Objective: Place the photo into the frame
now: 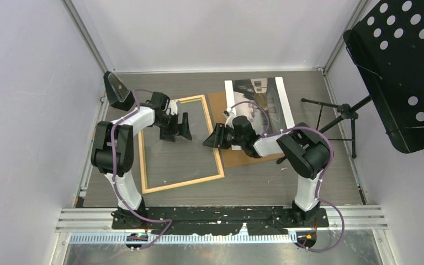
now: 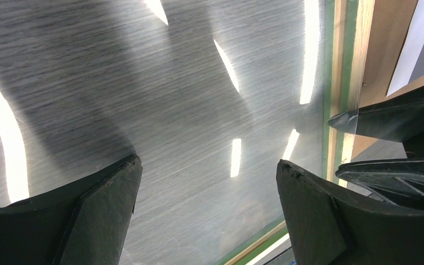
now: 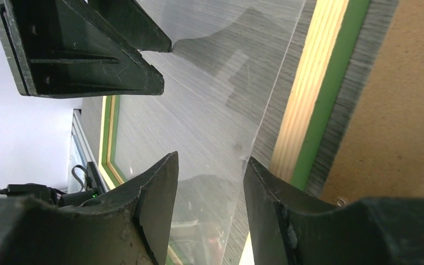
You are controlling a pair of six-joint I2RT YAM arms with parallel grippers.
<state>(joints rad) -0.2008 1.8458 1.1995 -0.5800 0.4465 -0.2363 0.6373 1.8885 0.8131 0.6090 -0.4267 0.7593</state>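
Left gripper [image 2: 208, 162] and right gripper [image 3: 211, 160] stand open; the limp glossy photo [image 1: 255, 89] likely needs pinching by its edge.

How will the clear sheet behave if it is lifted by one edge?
The clear sheet looks very thin at its edge, so it will probably flex and sag. Its glossy, glare-streaked surface may slip when pinched. It is large for its thickness, so it likely weighs little.

The frame [image 1: 183, 184] lay flat left of centre, light wood side up, green along the inner lip, long sides running near-far. The photo [image 1: 254, 89] lay far right, apart from it: grey scene, white bands on left and right edges.
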